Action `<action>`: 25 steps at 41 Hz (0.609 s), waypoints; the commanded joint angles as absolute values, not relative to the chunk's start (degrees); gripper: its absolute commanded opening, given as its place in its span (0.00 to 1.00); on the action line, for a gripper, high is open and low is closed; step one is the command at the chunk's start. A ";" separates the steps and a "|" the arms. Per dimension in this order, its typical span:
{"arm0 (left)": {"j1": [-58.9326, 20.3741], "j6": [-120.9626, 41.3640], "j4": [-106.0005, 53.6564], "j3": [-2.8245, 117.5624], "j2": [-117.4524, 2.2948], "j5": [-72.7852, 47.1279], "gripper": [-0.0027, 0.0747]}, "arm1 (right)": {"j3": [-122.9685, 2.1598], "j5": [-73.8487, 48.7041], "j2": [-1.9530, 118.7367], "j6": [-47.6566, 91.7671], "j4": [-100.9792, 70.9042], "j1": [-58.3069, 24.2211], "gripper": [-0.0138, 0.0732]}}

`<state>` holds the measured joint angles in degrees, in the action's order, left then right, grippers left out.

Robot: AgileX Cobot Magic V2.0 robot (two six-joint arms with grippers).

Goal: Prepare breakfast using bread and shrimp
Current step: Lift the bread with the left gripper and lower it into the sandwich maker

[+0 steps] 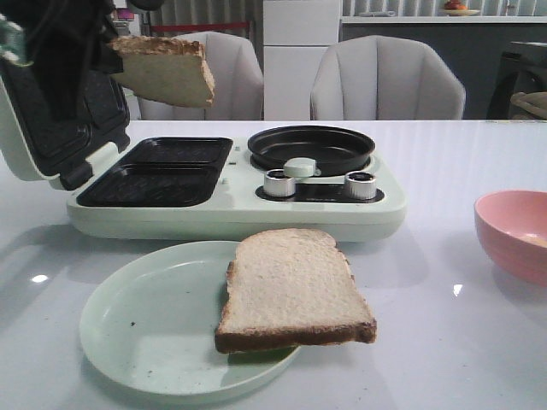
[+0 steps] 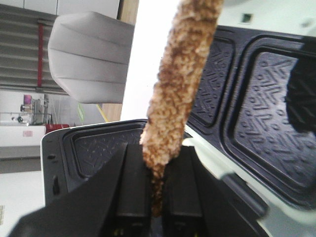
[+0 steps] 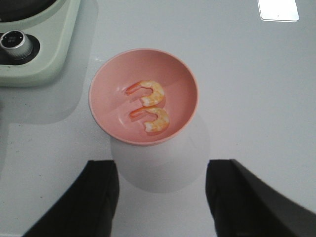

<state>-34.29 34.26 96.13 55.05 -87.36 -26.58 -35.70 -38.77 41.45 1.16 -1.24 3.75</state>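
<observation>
My left gripper (image 1: pixel 109 53) is raised at the far left, above the open sandwich maker, and is shut on one slice of bread (image 1: pixel 167 70). In the left wrist view that slice (image 2: pixel 181 79) shows edge-on, with the gripper (image 2: pixel 157 197) pinching its crust. The other bread slice (image 1: pixel 291 289) lies on a pale green plate (image 1: pixel 137 329) and overhangs its right rim. Two curled shrimp (image 3: pixel 149 92) (image 3: pixel 154 119) lie in the pink bowl (image 3: pixel 108 79). My right gripper (image 3: pixel 162 173) hangs open over the table just short of that bowl and does not show in the front view.
The mint-green breakfast maker (image 1: pixel 231 213) has its lid (image 1: pixel 47 128) tipped open at the left, black sandwich plates (image 1: pixel 162 171), a small round pan (image 1: pixel 310 147) and two silver knobs (image 1: pixel 279 183). The pink bowl (image 1: pixel 517 235) sits at the table's right edge. Chairs stand behind.
</observation>
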 commanded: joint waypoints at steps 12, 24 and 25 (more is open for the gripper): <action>-27.28 34.57 97.99 72.98 -101.29 -23.38 0.16 | -37.54 -35.22 41.48 1.46 -1.06 3.79 0.74; -23.72 34.25 97.99 80.42 -109.56 -19.96 0.16 | -37.54 -35.22 41.48 1.46 -1.06 3.79 0.74; -23.59 33.47 97.99 80.71 -110.06 -19.70 0.16 | -37.54 -35.22 41.48 1.46 -1.06 3.79 0.74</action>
<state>-24.17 34.04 96.83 77.72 -111.89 -19.43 -35.70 -38.77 41.45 1.16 -1.24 3.75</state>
